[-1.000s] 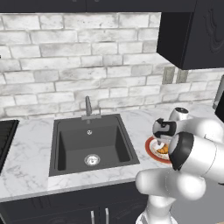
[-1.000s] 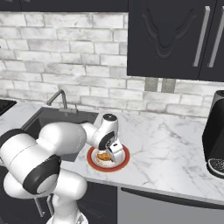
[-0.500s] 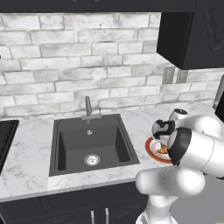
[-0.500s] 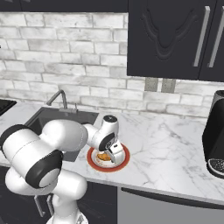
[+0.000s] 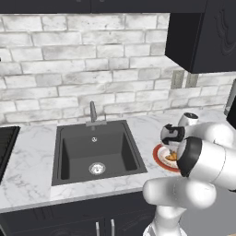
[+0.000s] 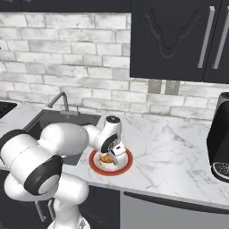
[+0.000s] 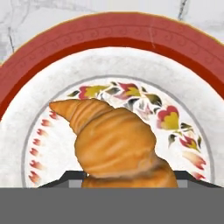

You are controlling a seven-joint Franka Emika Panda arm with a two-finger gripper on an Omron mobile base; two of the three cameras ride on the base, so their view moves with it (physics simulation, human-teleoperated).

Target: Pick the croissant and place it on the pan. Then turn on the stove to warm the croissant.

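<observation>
The croissant (image 7: pixel 113 144) is a golden crescent lying on a red-rimmed plate (image 7: pixel 109 48) with a flower pattern. My gripper (image 7: pixel 127 179) is down over it, and the dark fingertips (image 7: pixel 65 177) press against the pastry from both sides, so it is shut on the croissant. From the right base view, the gripper (image 6: pixel 112 156) sits on the croissant (image 6: pixel 106 158) on the plate (image 6: pixel 125 166), right of the sink. The left base view has the hand (image 5: pixel 173 150) over the croissant (image 5: pixel 171 156). A black corner of the stove (image 5: pixel 4 147) is at the far left. The pan is out of view.
A dark sink (image 5: pixel 94 152) with a faucet (image 5: pixel 93 112) lies left of the plate. A black coffee machine (image 6: pixel 221 138) stands at the counter's right end. Dark wall cabinets (image 6: pixel 179 36) hang above, and marble counter (image 6: pixel 174 152) stretches between the plate and the machine.
The fingers have closed in from wide open onto the croissant. The hand has stayed over the plate, dipping to the croissant and then rising slightly.
</observation>
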